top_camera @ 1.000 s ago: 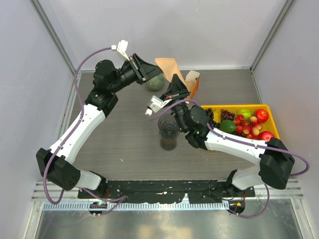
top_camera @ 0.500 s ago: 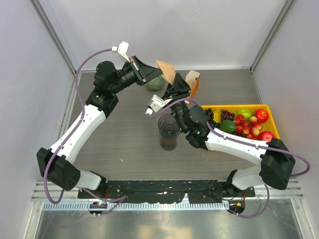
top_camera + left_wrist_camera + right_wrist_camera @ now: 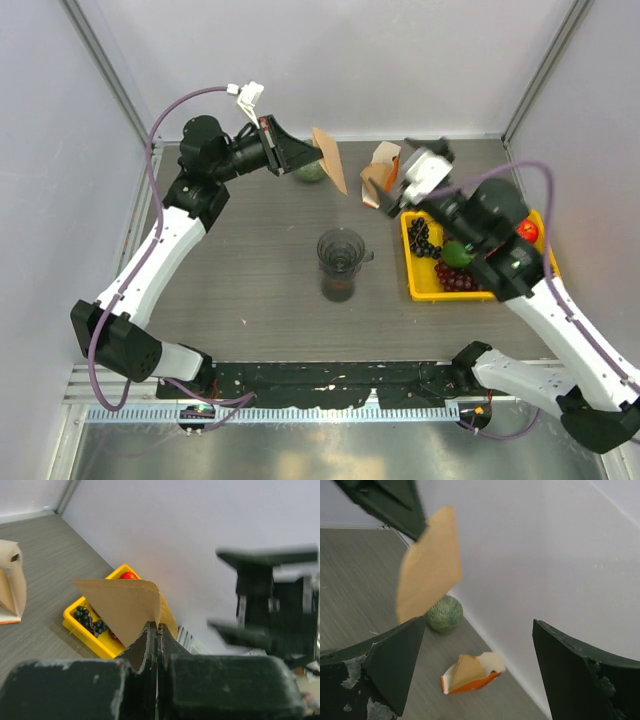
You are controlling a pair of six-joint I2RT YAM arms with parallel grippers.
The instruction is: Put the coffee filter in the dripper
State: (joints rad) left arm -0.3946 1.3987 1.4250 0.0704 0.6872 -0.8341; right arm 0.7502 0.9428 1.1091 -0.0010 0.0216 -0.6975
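The coffee filter, a thin light-brown paper cone, hangs in the air at the back of the table. My left gripper is shut on its edge; in the left wrist view the jaws pinch the filter tight. My right gripper stands wide open a little to the filter's right and touches nothing. Its wrist view shows the filter at the upper left, off the left finger's tip. The dark see-through dripper sits at the table's middle on a glass jug, nearer than both grippers.
A white-orange pack of brown papers stands at the back, right by the right gripper. A green ball lies behind the left gripper's fingers. A yellow tray of fruit sits at the right. Walls close in the back and sides.
The right gripper has opened, let go of the filter and swung back to the right. The left gripper has shut on the filter and now holds it alone.
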